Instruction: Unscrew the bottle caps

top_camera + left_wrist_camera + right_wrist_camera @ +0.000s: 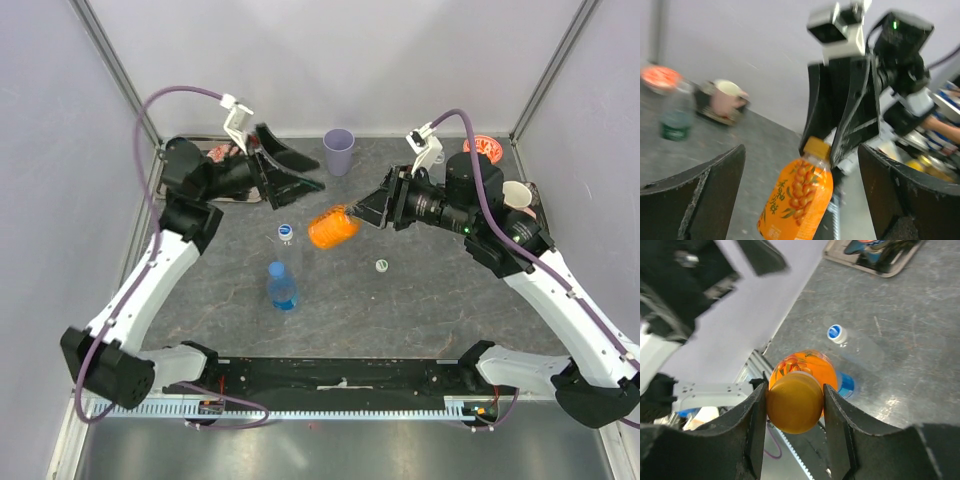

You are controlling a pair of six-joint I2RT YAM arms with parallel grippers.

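Top view looks down on the whole tabletop [420, 310] from high at its near edge. Both wrist views, close in, face each other across the orange bottle [797, 200], which all share.

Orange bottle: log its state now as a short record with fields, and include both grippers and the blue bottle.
orange bottle: lifted off the table, tilted, cap on
orange cap: clamped between the right gripper's fingers
right gripper: shut on the orange cap, carrying the bottle by it
left gripper: open, facing the bottle, not touching it
blue bottle: upright on the table, blue cap on, apart from both grippers
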